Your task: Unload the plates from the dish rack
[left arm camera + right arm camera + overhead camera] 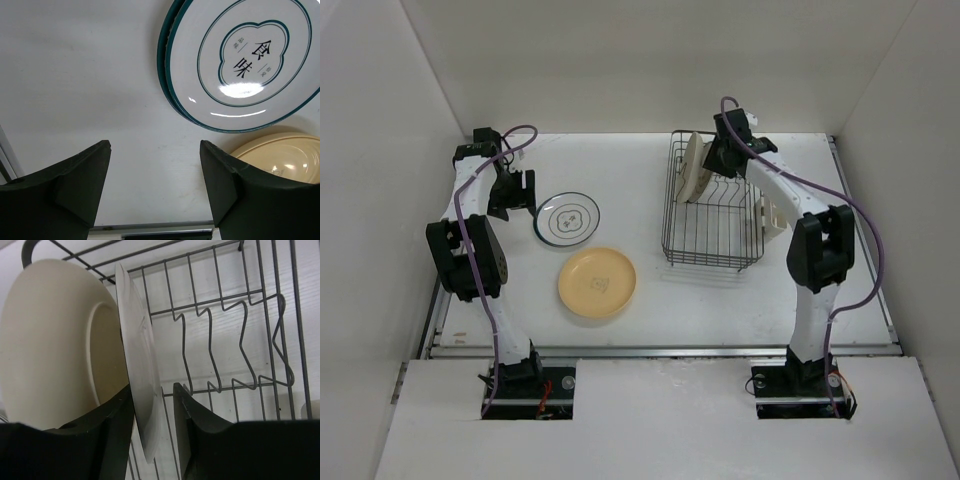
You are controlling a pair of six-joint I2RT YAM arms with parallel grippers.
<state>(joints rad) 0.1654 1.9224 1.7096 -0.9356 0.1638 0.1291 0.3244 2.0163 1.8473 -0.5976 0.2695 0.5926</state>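
Top external view: a white bench (pixel 720 300) fills a booth closed in by plain white walls (pixel 620 60) at the left, back and right. There are two arms, one rack and at least five plates.

At the left, the left pincer (pixel 155 150) hangs above bare bench, its fingers wide apart with nothing between them. Just to its right the dark-rimmed plate (pixel 567 220) lies flat, printed with two dark characters inside a lobed ring. The yellow plate (pixel 597 283) lies flat just beside it, nearer the arm bases. That makes at least three plates on the bench, as a second dark-rimmed one lies under the first.

Further right stands the dish rack (pixel 712 240), dark wire, with a white caddy (pixel 772 215) on its right side. The other two plates stand on edge at its far left end: the cream plate (pixel 55 340), and the pale plate (pixel 140 365) against it. The right pincer (pixel 154 390) straddles the pale plate's rim, one finger touching it and a narrow gap at the other, so not clamped.
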